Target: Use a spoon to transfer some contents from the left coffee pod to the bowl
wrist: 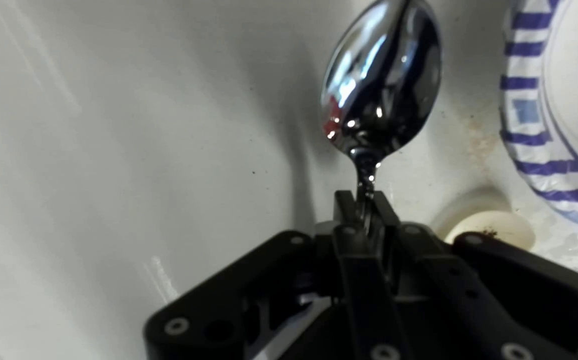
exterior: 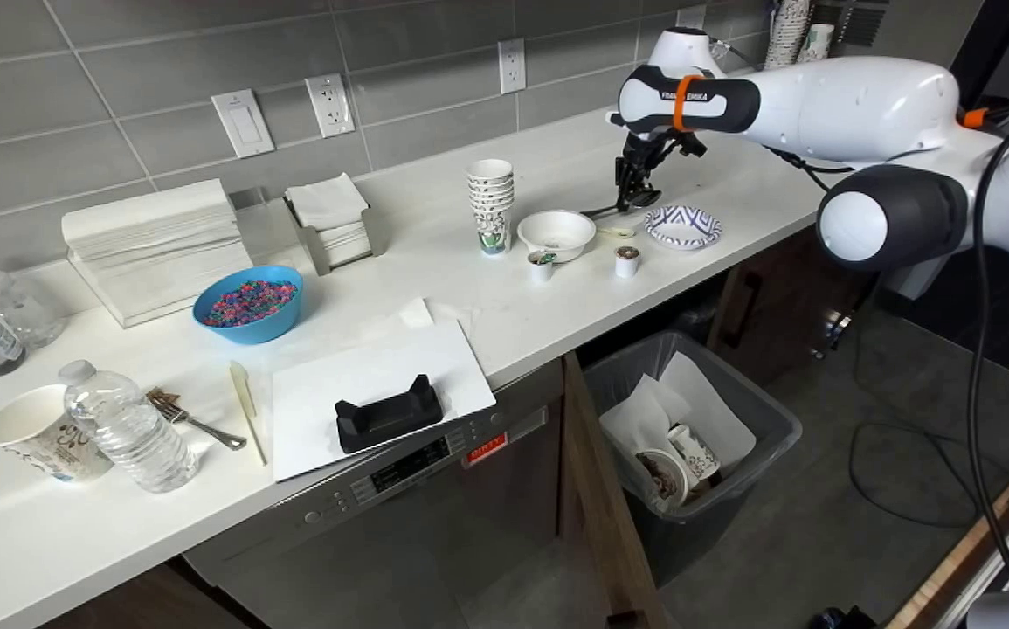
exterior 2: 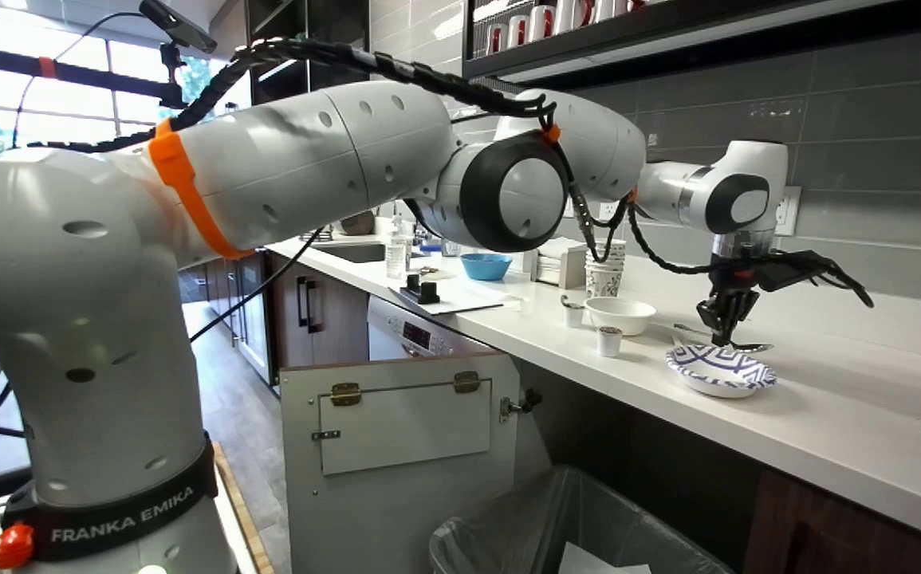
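Observation:
My gripper point(wrist: 365, 206) is shut on the spoon point(wrist: 383, 82), a shiny metal one gripped at its neck. Its scoop points away from the fingers, and its shadow falls on the counter beside it. In an exterior view the spoon's thin dark handle point(exterior: 600, 211) reaches from the gripper point(exterior: 630, 204) toward the white bowl point(exterior: 549, 229). The left coffee pod point(exterior: 541, 269), with a lifted lid, stands in front of that bowl. Another pod point(exterior: 626, 264), with brown contents on top, is to its right. The gripper point(exterior 2: 722, 341) is low behind a patterned bowl.
The blue-and-white patterned bowl point(exterior: 683, 229) lies close to the gripper. A pale spoon point(exterior: 616, 232) with dark specks rests on the counter beside it. Stacked paper cups point(exterior: 493, 223) stand by the white bowl. The tiled wall point(exterior: 434, 114) rises behind, and a bin point(exterior: 784, 428) stands below the front edge.

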